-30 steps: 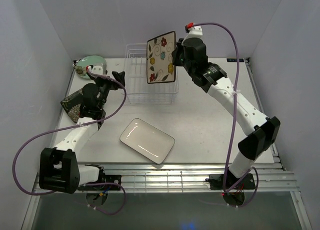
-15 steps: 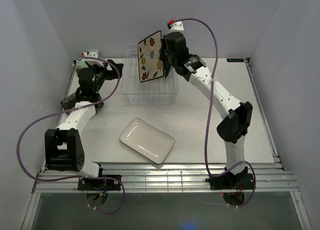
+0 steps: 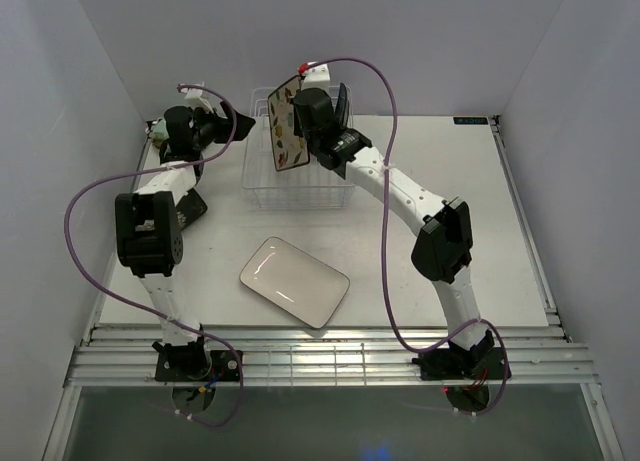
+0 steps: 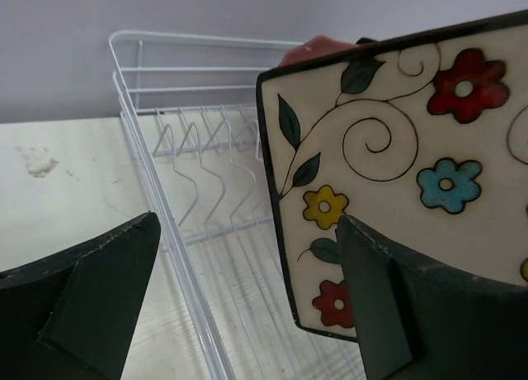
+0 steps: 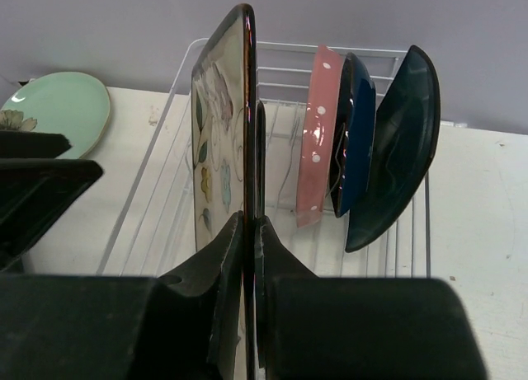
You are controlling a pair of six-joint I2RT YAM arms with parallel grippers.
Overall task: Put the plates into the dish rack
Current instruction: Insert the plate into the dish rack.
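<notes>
My right gripper (image 3: pixel 303 109) is shut on the patterned square plate (image 3: pixel 286 126), cream with coloured flowers, and holds it upright and edge-on (image 5: pixel 219 133) over the left part of the white wire dish rack (image 3: pixel 300 193). A round pink plate (image 5: pixel 318 141), a dark blue plate (image 5: pixel 356 133) and a teal plate (image 5: pixel 398 149) stand in the rack's right part. My left gripper (image 3: pixel 224 121) is open and empty beside the rack's left side, facing the held plate (image 4: pixel 404 141). The white rectangular plate (image 3: pixel 294 281) lies on the table in front.
The round pale green plate (image 5: pixel 59 108) lies at the back left, behind my left arm. A dark floral plate (image 3: pixel 190 205) lies by the left edge, partly hidden under that arm. Side walls close in the table.
My right arm has carried the patterned plate leftward and turned it edge-on over the rack. My left arm has swung down and back to the rack's left side.
</notes>
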